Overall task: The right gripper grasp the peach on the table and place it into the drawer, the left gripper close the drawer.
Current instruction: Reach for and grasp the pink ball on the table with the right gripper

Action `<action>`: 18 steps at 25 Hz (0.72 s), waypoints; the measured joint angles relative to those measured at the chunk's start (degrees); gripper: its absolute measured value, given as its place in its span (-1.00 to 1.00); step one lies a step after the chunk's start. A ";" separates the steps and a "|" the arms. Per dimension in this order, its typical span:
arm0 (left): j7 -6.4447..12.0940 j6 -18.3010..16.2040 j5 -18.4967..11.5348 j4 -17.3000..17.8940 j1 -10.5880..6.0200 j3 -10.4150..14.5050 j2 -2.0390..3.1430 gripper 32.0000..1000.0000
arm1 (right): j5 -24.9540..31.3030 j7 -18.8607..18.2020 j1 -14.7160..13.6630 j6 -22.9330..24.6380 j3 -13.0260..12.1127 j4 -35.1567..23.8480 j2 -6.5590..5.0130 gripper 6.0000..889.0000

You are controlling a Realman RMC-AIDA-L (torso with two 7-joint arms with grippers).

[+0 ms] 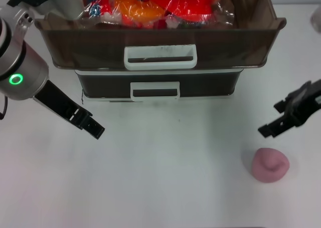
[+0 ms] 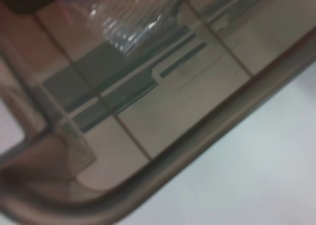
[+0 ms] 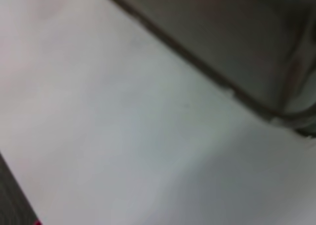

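**Peach on the table, drawer pulled open**

White table point(image 1: 165, 178) fills the head view, plain and matte. Nearest the robot, toward its right, the peach point(image 1: 270, 164) sits alone on the surface, pale pink with a dimple on top. Just beyond it hangs the right gripper point(image 1: 273, 127), slim and black, close to the peach but not touching it; its fingers are parted wide, and nothing is seen in them. Across on the robot's left, the left gripper point(image 1: 90, 125) hangs over the table on a silver arm with a glowing green ring point(image 1: 16, 79); it carries nothing, and how far its fingers are spread cannot be told from this angle. Farther back stands the cabinet, with a lower drawer point(image 1: 155, 85) pushed in. Above that, the drawer point(image 1: 160, 42) juts forward, its white loop handle point(image 1: 160, 57) facing the robot and red and orange packets point(image 1: 150, 10) lying inside.
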 joint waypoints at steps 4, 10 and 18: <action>0.00 -0.05 0.12 0.24 0.26 -0.30 0.02 0.72 | -0.03 -0.17 -1.61 -0.68 -3.54 -0.15 0.24 0.91; 0.00 -0.08 0.17 0.44 0.25 -0.15 0.04 0.72 | -3.18 -0.16 -2.61 -3.22 -7.73 0.68 0.48 0.88; 0.00 -0.08 0.20 0.53 -0.01 -0.12 0.03 0.72 | -3.83 -0.17 -3.31 -7.41 -12.21 6.13 0.64 0.83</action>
